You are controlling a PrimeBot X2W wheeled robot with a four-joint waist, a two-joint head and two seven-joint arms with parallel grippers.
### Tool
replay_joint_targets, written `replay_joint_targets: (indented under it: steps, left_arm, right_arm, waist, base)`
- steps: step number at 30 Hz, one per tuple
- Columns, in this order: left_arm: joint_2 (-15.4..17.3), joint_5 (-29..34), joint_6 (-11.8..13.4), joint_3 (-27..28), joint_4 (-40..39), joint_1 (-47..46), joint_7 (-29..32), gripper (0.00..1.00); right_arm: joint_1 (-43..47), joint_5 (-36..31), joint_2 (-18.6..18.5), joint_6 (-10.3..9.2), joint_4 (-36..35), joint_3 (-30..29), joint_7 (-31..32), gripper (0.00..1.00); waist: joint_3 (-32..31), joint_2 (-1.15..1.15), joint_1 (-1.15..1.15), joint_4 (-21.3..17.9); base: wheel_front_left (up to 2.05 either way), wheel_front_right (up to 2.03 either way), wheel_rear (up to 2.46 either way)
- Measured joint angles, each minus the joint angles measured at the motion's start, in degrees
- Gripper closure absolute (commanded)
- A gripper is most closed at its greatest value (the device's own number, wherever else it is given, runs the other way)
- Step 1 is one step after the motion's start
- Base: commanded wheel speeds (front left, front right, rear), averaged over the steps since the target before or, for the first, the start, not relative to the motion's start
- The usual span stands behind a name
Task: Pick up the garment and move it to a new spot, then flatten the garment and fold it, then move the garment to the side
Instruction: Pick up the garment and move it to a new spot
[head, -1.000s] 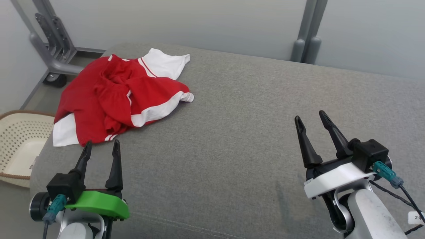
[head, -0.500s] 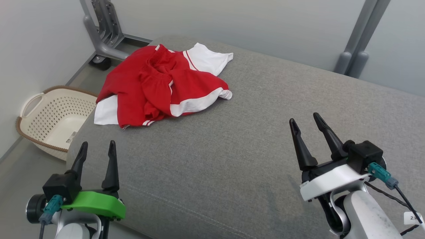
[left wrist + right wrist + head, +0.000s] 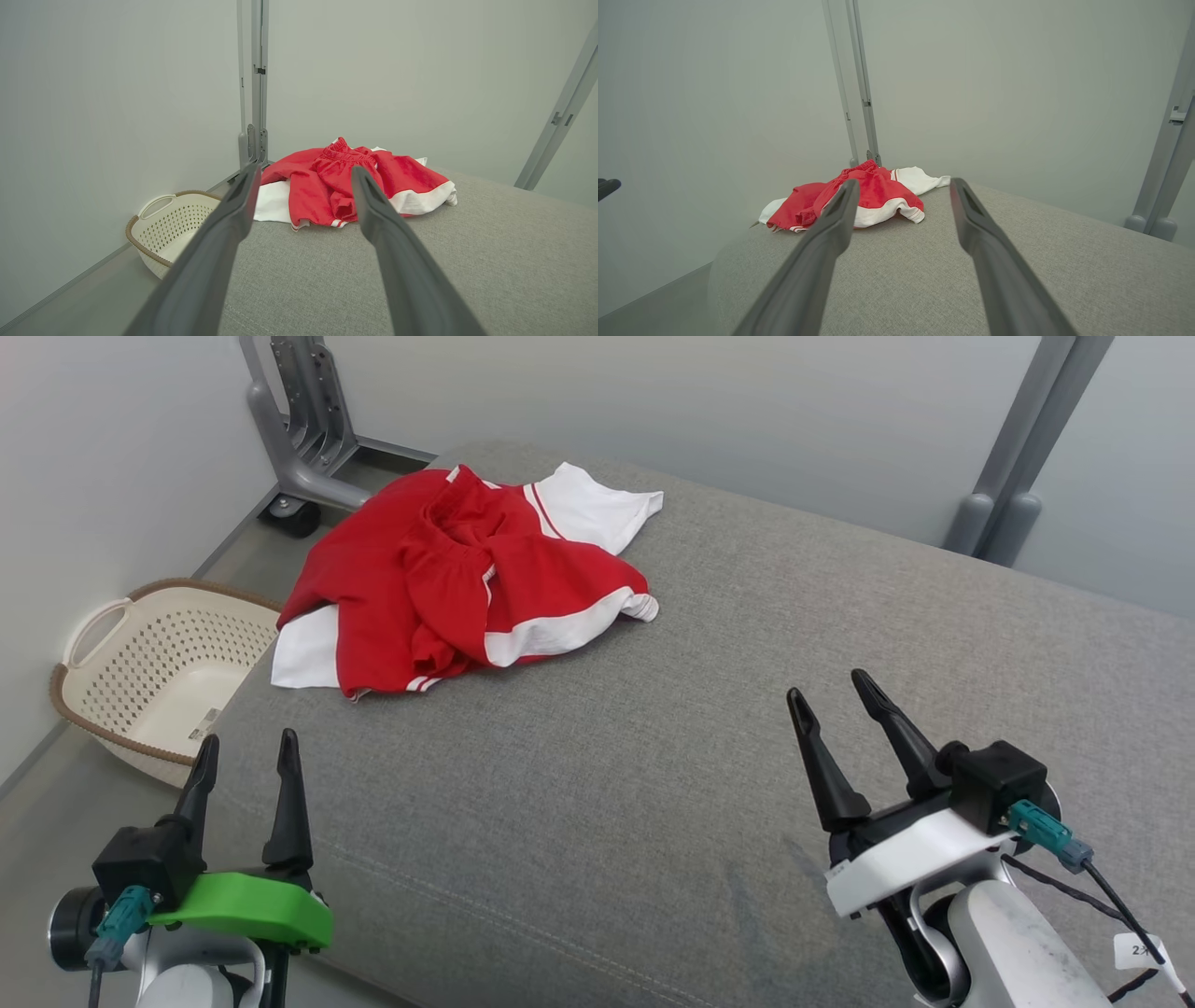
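— What is seen of the room and the surface?

— At the left a pale wall [image 3: 112, 457] is met by a grey floor [image 3: 47, 831]. There a cream perforated laundry basket [image 3: 210, 635] with a brown rim is set just beside a grey upholstered cushion [image 3: 653, 756]. A grey metal frame [image 3: 299, 439] on a black caster [image 3: 294, 518] is seen behind the cushion's far left corner, and a grey post [image 3: 1018, 457] at the far right.

— How are the grippers held?

— The left gripper [image 3: 247, 739], on a green mount [image 3: 252, 910], is held at the cushion's near left edge. The right gripper [image 3: 825, 684], on a white mount [image 3: 906, 859], is held over its near right part. Both are spread wide, and nothing is gripped.

— And the garment?

— The red-and-white shorts [image 3: 439, 579] are found crumpled at the cushion's far left corner, well apart from both grippers. A gathered red waistband [image 3: 343, 154] is bunched at the middle. White bands and thin white stripes are shown along the edges.

— Can any writing be made out?

— A sticker [image 3: 207, 721] in the basket cannot be read. On a white tag [image 3: 1141, 950] by the right arm's cable [image 3: 1116, 907] a "2" is made out, and the rest is too small.
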Motion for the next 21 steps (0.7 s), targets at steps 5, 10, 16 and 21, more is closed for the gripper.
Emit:
replay_joint_targets:
  steps: [5, 10, 16, 21]
  left_arm:
    - [0.3, -0.7, 0.0, 0.7, 0.0, 0.0, 0.0, 0.00]
    - [0.6, -2.8, -0.9, 1.8, 0.4, 0.0, 0.1, 0.00]
    - [1.8, -5.1, -2.0, 2.3, 0.5, -1.4, 2.4, 0.00]
    - [3.5, -6.3, -3.1, 2.8, -0.1, -7.1, 4.9, 0.00]
  right_arm:
    - [0.0, 0.0, 0.0, 0.00, 0.0, 0.3, 0.0, 0.00]
    - [-0.1, 0.0, 0.0, 0.02, 0.0, 0.8, 0.0, 0.00]
    - [-0.7, -0.1, 0.1, 0.05, -0.4, 1.0, 0.0, 0.00]
    - [-2.1, -1.3, 0.1, 0.05, -1.0, 1.0, 0.0, 0.00]
  waist:
    - [-0.2, 0.00, 0.00, -1.1]
    - [0.3, 0.00, 0.00, -2.3]
    - [1.8, 0.00, 0.00, -4.2]
    - [3.8, 0.00, 0.00, -5.8]
  base:
    - [0.00, 0.00, 0.00]
    - [0.00, 0.00, 0.00]
    - [0.00, 0.00, 0.00]
    - [0.00, 0.00, 0.00]
